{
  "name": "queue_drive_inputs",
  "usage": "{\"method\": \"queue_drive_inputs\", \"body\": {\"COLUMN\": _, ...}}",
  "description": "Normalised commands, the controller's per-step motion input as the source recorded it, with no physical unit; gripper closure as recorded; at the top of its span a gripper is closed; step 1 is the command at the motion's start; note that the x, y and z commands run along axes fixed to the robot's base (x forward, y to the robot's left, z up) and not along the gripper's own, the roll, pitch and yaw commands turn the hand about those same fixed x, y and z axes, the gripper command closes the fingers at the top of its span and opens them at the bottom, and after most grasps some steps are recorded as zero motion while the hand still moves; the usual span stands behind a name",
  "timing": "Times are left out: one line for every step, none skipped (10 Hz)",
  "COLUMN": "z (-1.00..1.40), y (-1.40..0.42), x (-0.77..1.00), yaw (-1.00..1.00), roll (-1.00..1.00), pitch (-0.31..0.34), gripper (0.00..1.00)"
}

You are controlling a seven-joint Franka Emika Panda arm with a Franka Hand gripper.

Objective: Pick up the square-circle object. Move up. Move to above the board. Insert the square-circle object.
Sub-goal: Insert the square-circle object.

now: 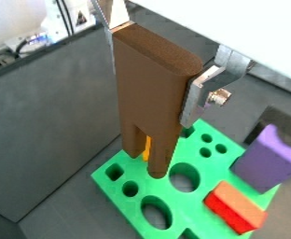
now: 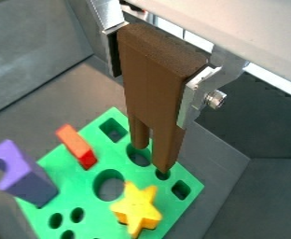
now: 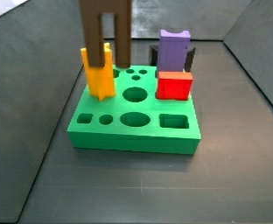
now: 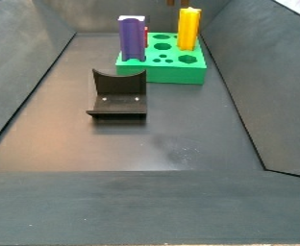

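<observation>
Clearly, in both wrist views the gripper [image 1: 160,61] clamps the square-circle object [image 1: 152,89] above the board [image 1: 123,182], legs at its holes. In a side view the legs hang beside the yellow column [image 3: 99,72]; the fixture [image 4: 118,94] stands near the board.

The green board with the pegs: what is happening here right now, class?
The robot's gripper is shut on the tall brown block and holds it upright over the green board. The block's two legs hang at the board's holes, seemingly not pushed in yet. A yellow star peg and a red block already sit in the board, a purple block too.
</observation>
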Motion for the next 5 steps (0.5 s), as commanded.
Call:
{"method": "queue_drive_inputs", "body": {"z": -0.66, "y": -0.02, "x": -0.19, "yaw": 0.00, "roll": 0.00, "pitch": -0.100, "gripper": 1.00}}
{"method": "queue_drive_inputs", "body": {"z": -0.57, "y": 0.00, "x": -0.20, "yaw": 0.00, "roll": 0.00, "pitch": -0.073, "gripper": 1.00}}
{"method": "queue_drive_inputs", "body": {"z": -0.51, "y": -0.05, "x": -0.23, "yaw": 0.00, "roll": 0.02, "pitch": -0.070, "gripper": 1.00}}
{"method": "queue_drive_inputs", "body": {"z": -0.47, "y": -0.26, "x": -0.23, "yaw": 0.00, "roll": 0.13, "pitch": -0.091, "gripper": 1.00}}
{"method": "queue_drive_inputs", "body": {"z": -0.49, "y": -0.38, "x": -0.11, "yaw": 0.00, "roll": 0.25, "pitch": 0.000, "gripper": 1.00}}
